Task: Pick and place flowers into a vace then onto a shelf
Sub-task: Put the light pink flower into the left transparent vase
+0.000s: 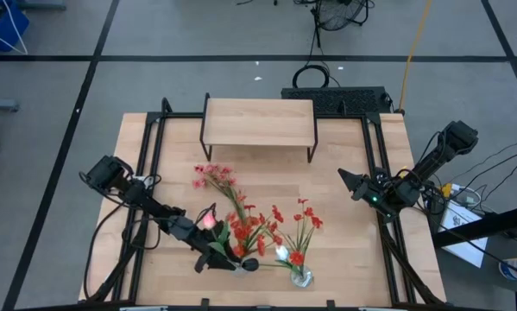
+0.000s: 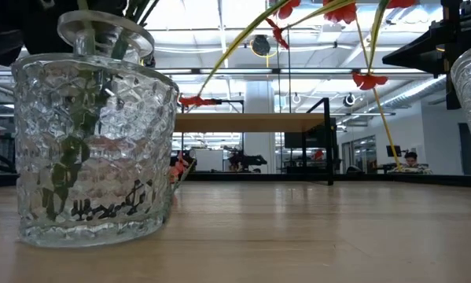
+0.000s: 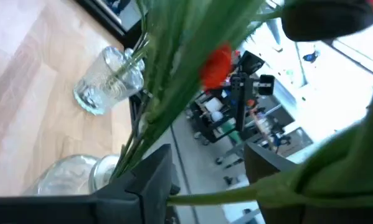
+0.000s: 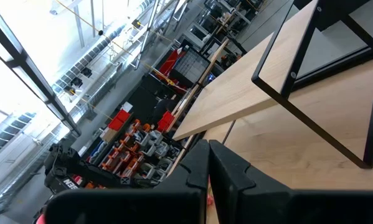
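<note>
Two clear glass vases stand near the table's near edge. One vase (image 1: 242,264) (image 2: 93,141) holds a bunch of red flowers (image 1: 251,233). The other vase (image 1: 301,278) (image 3: 108,81) holds a few red stems (image 1: 303,216). A loose pink and red bunch (image 1: 215,177) lies flat on the table. The shelf (image 1: 258,121) (image 2: 251,122) stands at the far edge. My left gripper (image 1: 213,255) (image 3: 208,168) is open beside the first vase, with green stems (image 3: 174,81) running past its fingers. My right gripper (image 1: 344,177) (image 4: 208,155) is shut and hovers by the right edge. My left gripper has a thin green stem (image 3: 236,196) crossing the gap between its open fingers, and a thicker bunch of stems passes one finger (image 3: 155,177). Whether either finger touches them, I cannot tell.
Black rails (image 1: 150,164) run along the table's left and right sides. Bare tabletop lies between the flowers and the shelf (image 4: 267,87). Cables and a dark box (image 1: 336,97) sit behind the far edge.
</note>
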Available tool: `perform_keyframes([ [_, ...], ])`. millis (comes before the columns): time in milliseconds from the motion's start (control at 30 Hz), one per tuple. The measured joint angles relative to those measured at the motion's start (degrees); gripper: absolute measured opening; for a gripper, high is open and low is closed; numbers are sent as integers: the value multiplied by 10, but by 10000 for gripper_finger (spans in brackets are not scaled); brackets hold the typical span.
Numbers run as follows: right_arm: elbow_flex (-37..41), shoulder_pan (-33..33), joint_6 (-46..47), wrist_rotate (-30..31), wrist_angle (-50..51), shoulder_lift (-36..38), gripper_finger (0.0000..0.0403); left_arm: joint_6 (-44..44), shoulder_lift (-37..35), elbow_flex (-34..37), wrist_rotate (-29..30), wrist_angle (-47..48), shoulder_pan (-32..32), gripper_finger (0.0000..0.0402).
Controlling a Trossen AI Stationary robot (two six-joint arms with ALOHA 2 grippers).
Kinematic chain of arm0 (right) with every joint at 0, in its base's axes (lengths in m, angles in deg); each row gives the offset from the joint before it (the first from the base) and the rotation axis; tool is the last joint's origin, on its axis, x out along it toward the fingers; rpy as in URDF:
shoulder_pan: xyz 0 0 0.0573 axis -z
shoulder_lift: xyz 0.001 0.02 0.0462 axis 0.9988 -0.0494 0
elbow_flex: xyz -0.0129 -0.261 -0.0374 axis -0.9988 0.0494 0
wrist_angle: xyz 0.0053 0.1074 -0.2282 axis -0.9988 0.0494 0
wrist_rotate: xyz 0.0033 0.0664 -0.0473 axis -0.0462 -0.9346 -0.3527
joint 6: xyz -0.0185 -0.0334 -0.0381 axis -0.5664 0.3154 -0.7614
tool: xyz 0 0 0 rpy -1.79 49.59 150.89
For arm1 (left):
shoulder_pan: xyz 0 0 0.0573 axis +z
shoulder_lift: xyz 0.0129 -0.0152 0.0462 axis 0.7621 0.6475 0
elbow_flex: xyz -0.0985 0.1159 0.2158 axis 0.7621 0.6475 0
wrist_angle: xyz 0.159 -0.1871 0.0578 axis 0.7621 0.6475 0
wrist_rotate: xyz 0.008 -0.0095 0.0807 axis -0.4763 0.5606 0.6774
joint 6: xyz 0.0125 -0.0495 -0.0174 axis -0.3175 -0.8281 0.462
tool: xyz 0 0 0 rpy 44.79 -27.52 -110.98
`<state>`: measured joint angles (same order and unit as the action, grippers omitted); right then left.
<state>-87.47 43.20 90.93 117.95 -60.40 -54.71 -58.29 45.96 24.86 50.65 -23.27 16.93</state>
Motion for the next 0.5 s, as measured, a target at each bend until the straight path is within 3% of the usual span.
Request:
perform_keyframes([
  [333,0,0,0,0,0,0,4,75,0,5,54,7,-42,216],
  [500,0,0,0,0,0,0,4,178,0,5,85,7,-50,198],
])
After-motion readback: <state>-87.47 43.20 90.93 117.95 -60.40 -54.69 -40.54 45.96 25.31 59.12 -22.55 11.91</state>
